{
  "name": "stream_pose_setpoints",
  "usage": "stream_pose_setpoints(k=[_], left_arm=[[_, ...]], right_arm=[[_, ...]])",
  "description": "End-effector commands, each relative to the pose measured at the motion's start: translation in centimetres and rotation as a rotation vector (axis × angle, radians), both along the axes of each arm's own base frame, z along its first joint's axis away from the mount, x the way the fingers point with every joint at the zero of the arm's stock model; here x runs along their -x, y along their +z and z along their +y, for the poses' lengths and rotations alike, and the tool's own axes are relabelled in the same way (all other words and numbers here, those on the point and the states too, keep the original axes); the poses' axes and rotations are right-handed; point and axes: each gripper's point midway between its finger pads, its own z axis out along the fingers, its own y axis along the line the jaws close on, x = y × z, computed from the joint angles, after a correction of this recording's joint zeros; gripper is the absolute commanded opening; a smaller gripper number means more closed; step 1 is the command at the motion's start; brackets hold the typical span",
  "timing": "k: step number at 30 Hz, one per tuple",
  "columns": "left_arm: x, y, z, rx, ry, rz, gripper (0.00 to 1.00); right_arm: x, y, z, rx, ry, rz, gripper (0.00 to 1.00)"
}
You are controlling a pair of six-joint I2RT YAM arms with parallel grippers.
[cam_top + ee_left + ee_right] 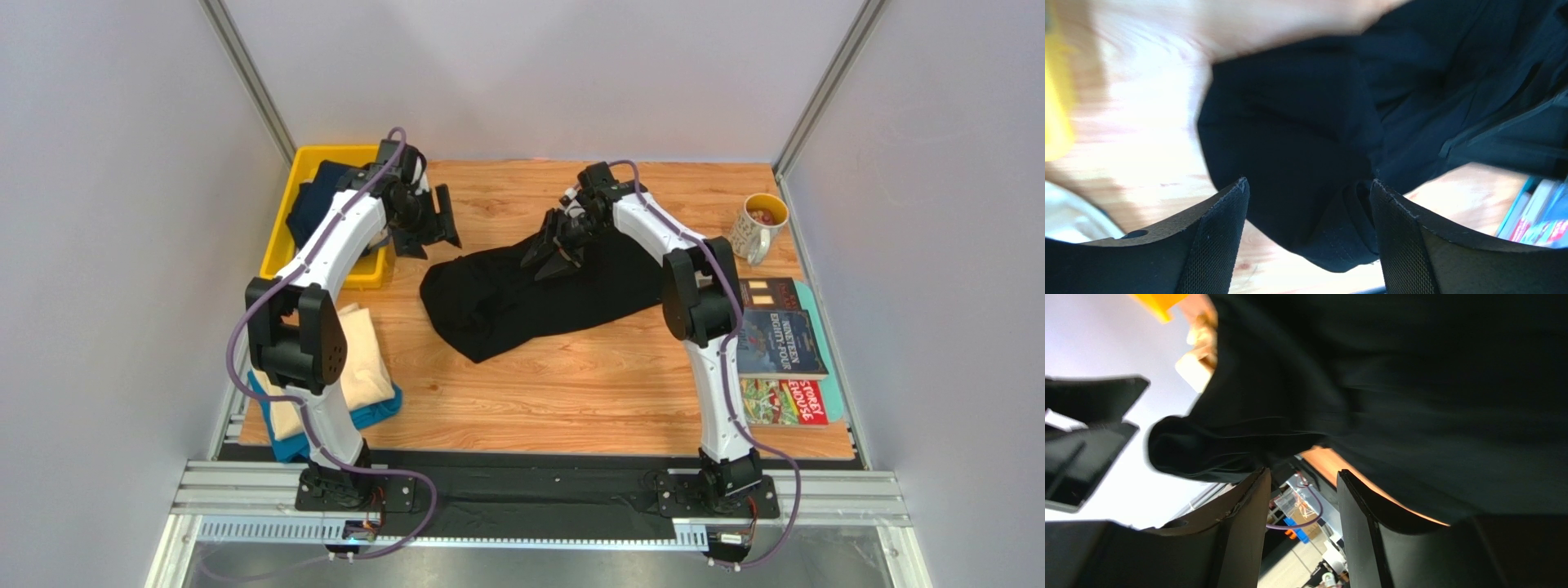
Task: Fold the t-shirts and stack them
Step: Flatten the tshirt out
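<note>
Pale grey walls (pixel 111 184) around a brightly lit wooden table (pixel 552 392), metal corner posts (pixel 252 74).

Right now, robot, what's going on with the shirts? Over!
Left gripper open, near black t-shirt. Right gripper at its far edge, grip unclear. Shirt bunched, not folded. Mug, magazines off to the right.

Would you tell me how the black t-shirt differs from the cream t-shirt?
The black t-shirt lies rumpled mid-table; the cream t-shirt is folded flat at the near-left corner. The black one rests directly on the table, the cream one on a teal-blue t-shirt. The black one covers more area. Both are cloth shirts.
</note>
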Motion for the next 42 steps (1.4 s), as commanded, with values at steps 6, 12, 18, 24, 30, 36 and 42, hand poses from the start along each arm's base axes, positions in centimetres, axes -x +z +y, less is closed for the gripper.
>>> stream_pose_setpoints(k=[6,12,18,24,30,36,42], left_arm=[[4.2,-4.9,-4.9,0.03,-0.157,0.136,0.83],[5.1,-7.6,-5.8,0.028,-0.177,0.226,0.79],[6.4,-9.4,-5.6,0.005,-0.185,0.287,0.8],[7.3,-10.7,-5.3,-0.005,-0.198,0.333,0.42],[5.4,-8.7,-5.3,-0.028,-0.196,0.255,0.0],[1.9,-2.9,-3.7,-0.103,-0.151,0.056,0.0],[1.3,0.5,-4.4,-0.027,-0.195,-0.03,0.0]], right_arm=[[-1.2,-1.0,-8.4,0.082,-0.115,0.009,0.49],[-1.5,-1.2,-8.9,0.1,-0.12,0.005,0.49],[-0.7,-2.5,-9.2,0.119,-0.101,0.022,0.49],[-0.6,-2.9,-9.2,0.113,-0.098,0.036,0.48],[-1.0,-2.5,-9.1,0.112,-0.097,0.014,0.28],[-1.2,-3.3,-10.7,0.216,-0.098,-0.03,0.0],[-0.9,-4.2,-11.8,0.259,-0.093,-0.015,0.0]])
